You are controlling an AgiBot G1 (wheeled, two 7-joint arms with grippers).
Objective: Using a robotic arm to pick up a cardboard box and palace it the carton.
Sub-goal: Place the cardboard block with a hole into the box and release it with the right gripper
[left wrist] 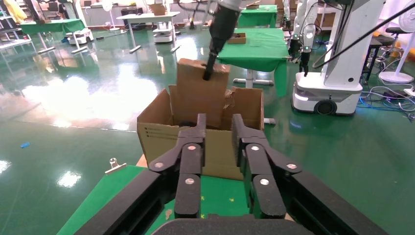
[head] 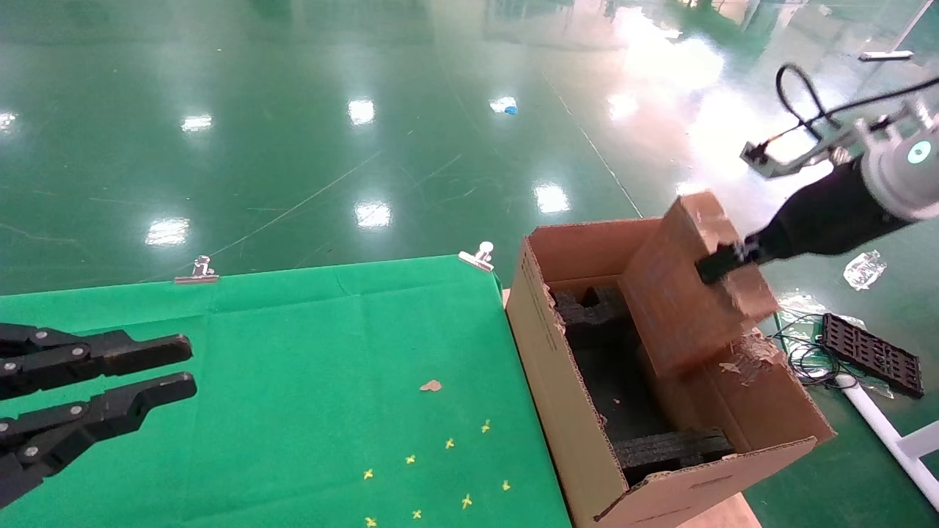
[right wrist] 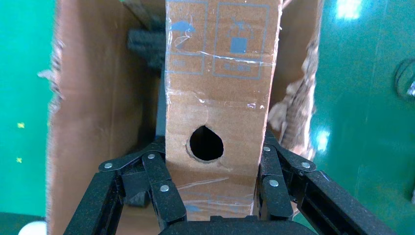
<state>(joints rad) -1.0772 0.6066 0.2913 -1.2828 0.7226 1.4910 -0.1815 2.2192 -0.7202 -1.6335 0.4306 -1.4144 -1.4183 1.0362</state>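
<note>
Two grippers showing in head view. Black-fingered right gripper (head: 722, 264) on white robotic arm (head: 891, 172) clamping slim flat brown cardboard box (head: 686, 293), tilted, lower end dipping inside large brown corrugated carton (head: 557, 381) with black foam inserts (head: 671, 451), beside green cloth-covered table (head: 293, 367). All-black left gripper (head: 172, 370) hanging over table's left, fingers parted, gripping nothing.

Left wrist view: left gripper (left wrist: 218, 127) spreading narrowly, empty; beyond it, box (left wrist: 200, 93) standing up out of carton (left wrist: 166, 134).

Right wrist view: fingers (right wrist: 164, 183) pressing both broad faces of box (right wrist: 220, 93), round hole (right wrist: 206, 143) facing camera, carton wall (right wrist: 88, 112) alongside.
</note>
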